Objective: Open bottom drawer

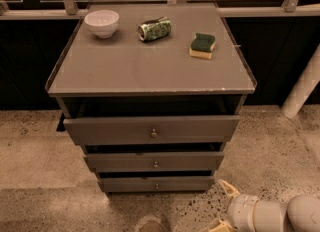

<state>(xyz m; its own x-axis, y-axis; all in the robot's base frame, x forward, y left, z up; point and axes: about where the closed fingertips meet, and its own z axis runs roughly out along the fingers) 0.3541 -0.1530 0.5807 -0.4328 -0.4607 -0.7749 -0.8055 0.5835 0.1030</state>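
The bottom drawer [125,184] is the lowest, shallowest grey front of the cabinet, with a small round metal knob [156,186] at its middle. Its front sits a little behind the middle drawer [120,162]. My gripper [223,208] is low at the bottom right, just off the drawer's right end and near the floor. It is open and holds nothing, with one pale fingertip [228,188] pointing up-left toward the cabinet's corner and the other at the frame's bottom edge. The arm [280,215] runs off to the right.
The top drawer [200,128] juts out furthest. On the cabinet top [130,68] lie a white bowl [102,23], a crushed green can [154,28] and a green-and-yellow sponge [202,45]. A white post [302,88] stands at the right, on the speckled floor [40,161].
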